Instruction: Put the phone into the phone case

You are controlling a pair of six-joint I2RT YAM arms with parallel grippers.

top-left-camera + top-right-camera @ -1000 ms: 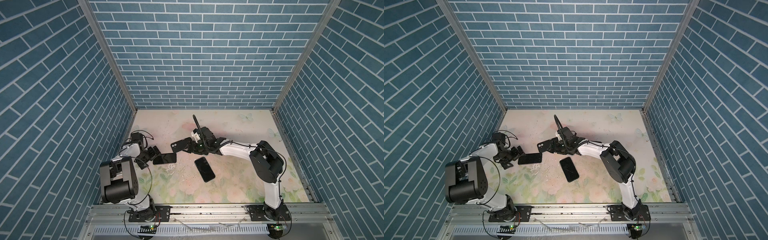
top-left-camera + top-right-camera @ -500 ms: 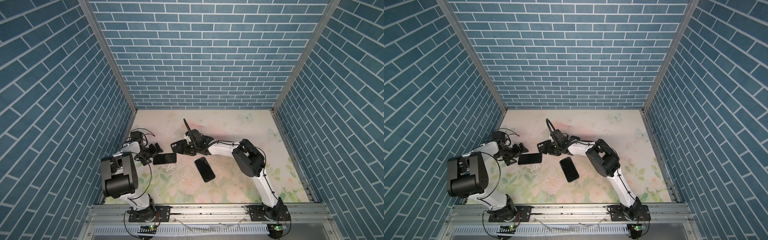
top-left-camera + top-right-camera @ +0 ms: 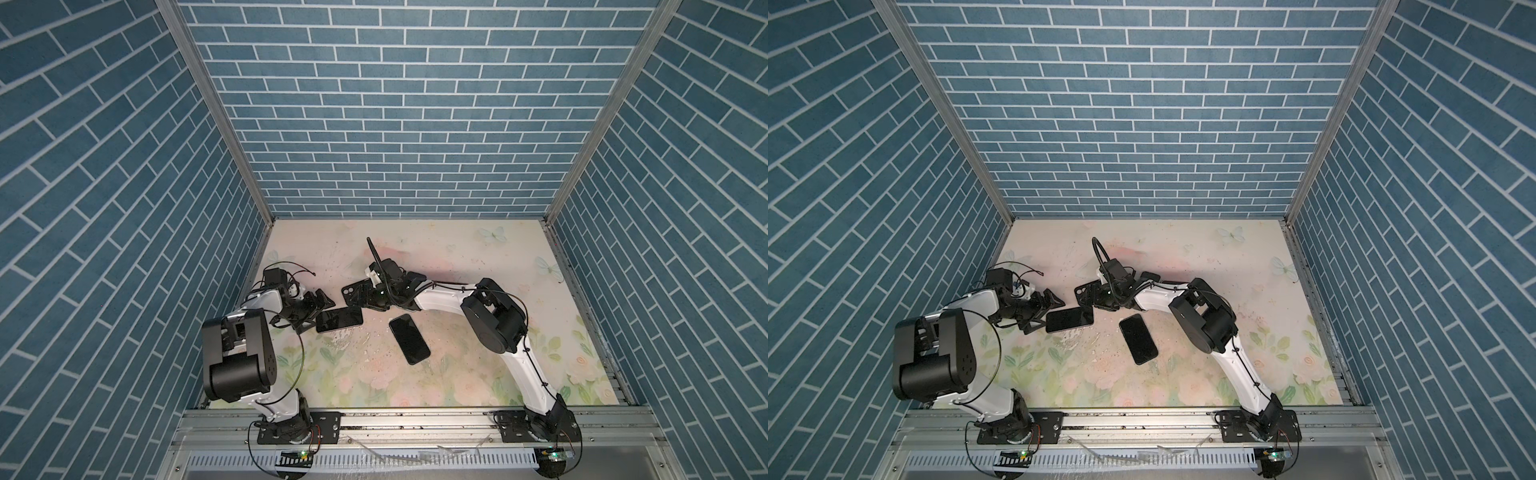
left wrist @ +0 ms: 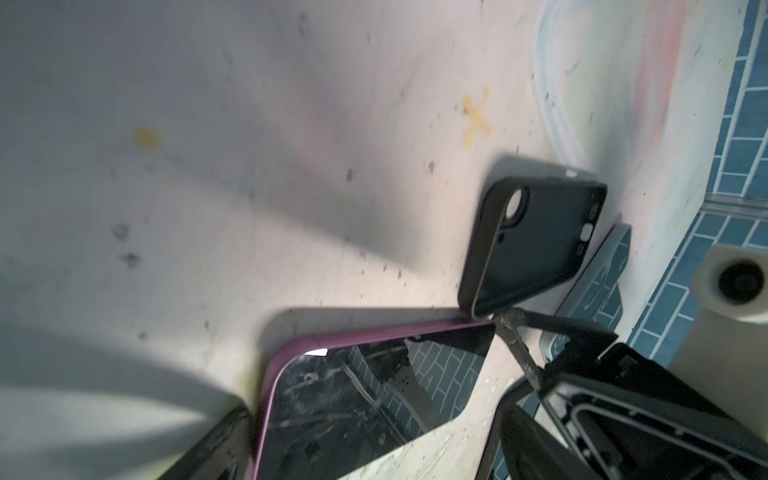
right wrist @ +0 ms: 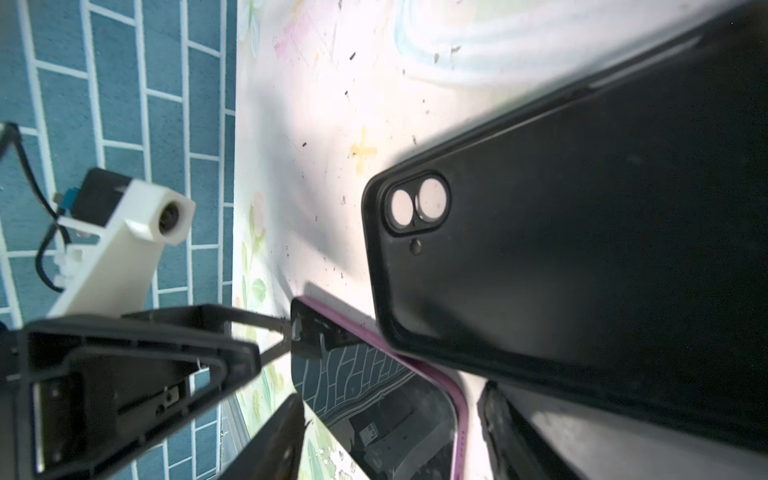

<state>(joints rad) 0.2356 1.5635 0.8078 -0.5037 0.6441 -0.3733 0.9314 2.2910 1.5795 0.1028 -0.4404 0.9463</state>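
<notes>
left gripper point(image 3: 314, 308) fingers released, spread wide astride near end of purple-edged phone point(image 3: 339, 319), phone flat on mat point(image 3: 457, 257), right gripper point(image 3: 368, 297) part open by black phone case point(image 3: 351, 291), case tilted, corner by left fingertips, second black phone point(image 3: 409, 338) near right fingers

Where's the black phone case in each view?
In a top view: black phone case, left of table centre.
In a top view: same place.
Left wrist: hollow side showing.
Right wrist: close up, hollow side showing.
Shared landmark: purple-edged phone beside it.
</notes>
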